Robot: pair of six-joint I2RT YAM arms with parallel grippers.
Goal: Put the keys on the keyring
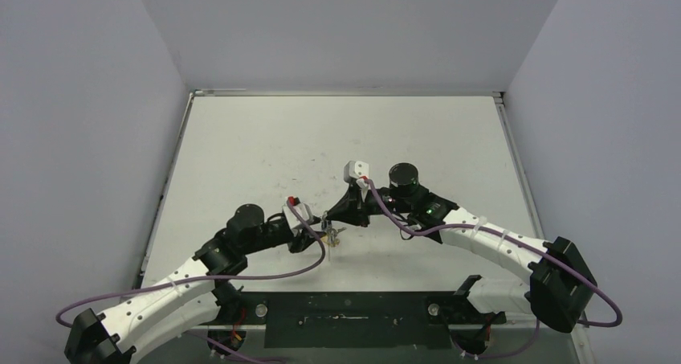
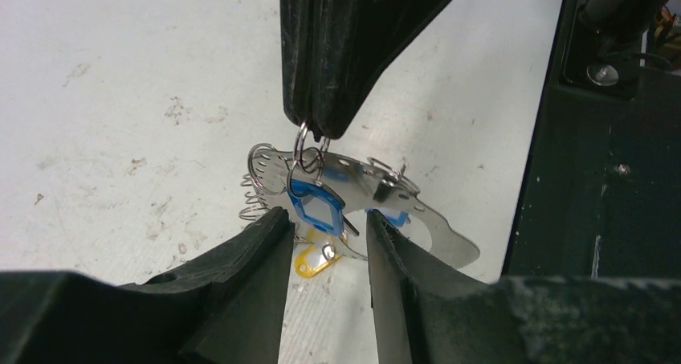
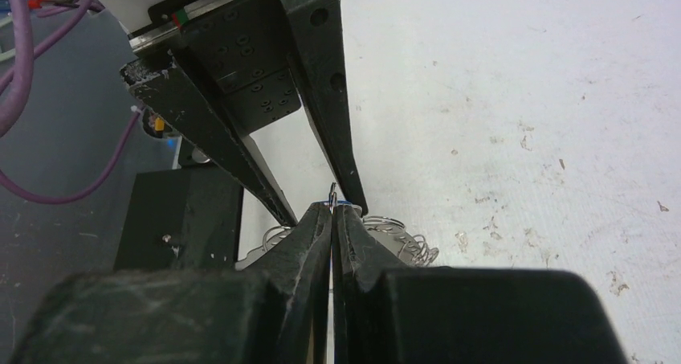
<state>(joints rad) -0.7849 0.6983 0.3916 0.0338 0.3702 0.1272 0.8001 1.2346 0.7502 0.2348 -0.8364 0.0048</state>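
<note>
Keys (image 2: 313, 206) with coloured plastic heads, hanging in a small bunch between the two claw tips over the scuffed white table (image 2: 120, 99), close to its near edge and just in front of the black base plate (image 2: 594, 179). The right claw (image 2: 315, 129) reaches in nearly level from the right with its two black fingers pressed flat together, pinching the top of a small silvery wire ring (image 2: 303, 151); in the right wrist view a short arc of that ring pokes out just above the closed tips. A hexagonal blue plastic head (image 2: 315, 211) hangs directly under the ring. A yellow plastic head (image 2: 307, 265) sits lower and slightly nearer the left arm. A flat silvery metal plate (image 2: 438, 231) with small holes fans out behind them, and a second patch of blue shows against it. Thin silvery wire loops (image 2: 258, 179) lie just beside the blue head on its far side from the plate; it cannot be told whether they belong to the large hoop. The left claw (image 2: 327, 215) is partly spread, one finger on each side of the blue head, with a visible gap and nothing clamped; contact with the head cannot be made out. Whether the lowest pieces of the bunch rest on the table cannot be told either
</note>
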